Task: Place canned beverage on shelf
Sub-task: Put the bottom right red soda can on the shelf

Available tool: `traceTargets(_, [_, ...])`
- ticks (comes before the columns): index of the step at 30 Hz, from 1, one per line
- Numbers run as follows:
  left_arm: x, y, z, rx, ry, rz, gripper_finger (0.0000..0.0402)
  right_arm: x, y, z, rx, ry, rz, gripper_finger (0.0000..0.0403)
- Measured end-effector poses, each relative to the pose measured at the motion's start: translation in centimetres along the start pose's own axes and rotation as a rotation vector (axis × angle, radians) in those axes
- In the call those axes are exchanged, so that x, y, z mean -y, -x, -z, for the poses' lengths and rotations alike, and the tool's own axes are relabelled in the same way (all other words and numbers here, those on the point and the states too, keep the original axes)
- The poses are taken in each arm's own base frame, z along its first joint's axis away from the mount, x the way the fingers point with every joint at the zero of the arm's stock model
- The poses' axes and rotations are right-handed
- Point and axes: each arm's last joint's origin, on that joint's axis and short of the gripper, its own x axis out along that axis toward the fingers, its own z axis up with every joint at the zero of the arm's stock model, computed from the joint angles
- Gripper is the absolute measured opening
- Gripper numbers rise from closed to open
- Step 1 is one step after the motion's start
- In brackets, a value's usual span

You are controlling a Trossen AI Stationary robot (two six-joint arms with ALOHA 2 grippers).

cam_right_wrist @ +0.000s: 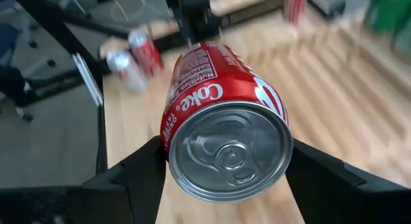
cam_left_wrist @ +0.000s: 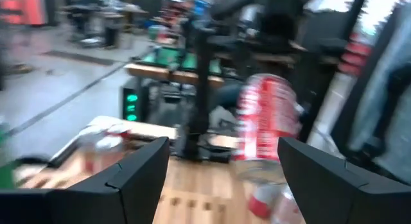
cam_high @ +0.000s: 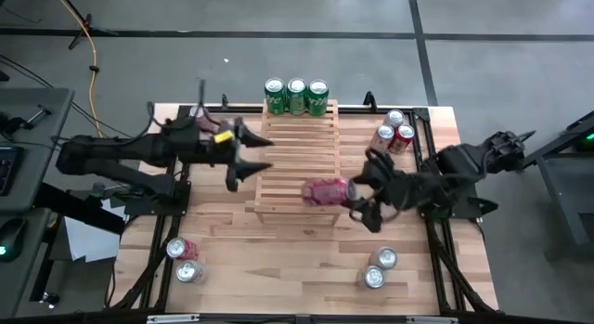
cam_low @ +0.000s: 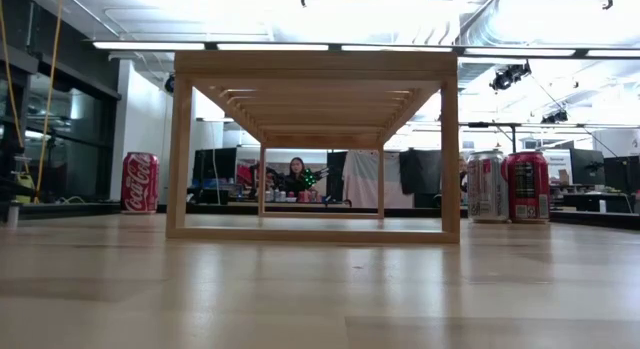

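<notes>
a blurred red can (cam_left_wrist: pixel 266 124) shows beyond the open left tool (cam_left_wrist: pixel 225 179).

Glossy metal can (cam_right_wrist: pixel 221 121), pale wooden shelf (cam_high: pixel 299 148)

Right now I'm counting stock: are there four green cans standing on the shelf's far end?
No: the high view shows three green cans in a row at the far end of the shelf.

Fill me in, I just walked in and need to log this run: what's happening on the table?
The right gripper holds a red Coke can on its side over the near right part of the slatted wooden shelf. The left gripper hangs open and empty at the shelf's left edge. Three green cans stand upright along the shelf's far end. Other red and silver cans stand on the table around it.
</notes>
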Motion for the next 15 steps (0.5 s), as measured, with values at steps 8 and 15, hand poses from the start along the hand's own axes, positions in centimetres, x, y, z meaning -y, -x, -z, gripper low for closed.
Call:
traceTargets(8, [2.1,-4.1,-1.7,-0.12,-0.07,0.083,0.0299,1.4,-1.0,-2.4,0.089,0.11,-0.031,0.0262])
traceTargets(15, [2.3,-6.6,-1.7,-0.248,-0.075,0.064,0.0329,2.0,-1.3,-3.0,0.109,0.153,-0.04,0.0262])
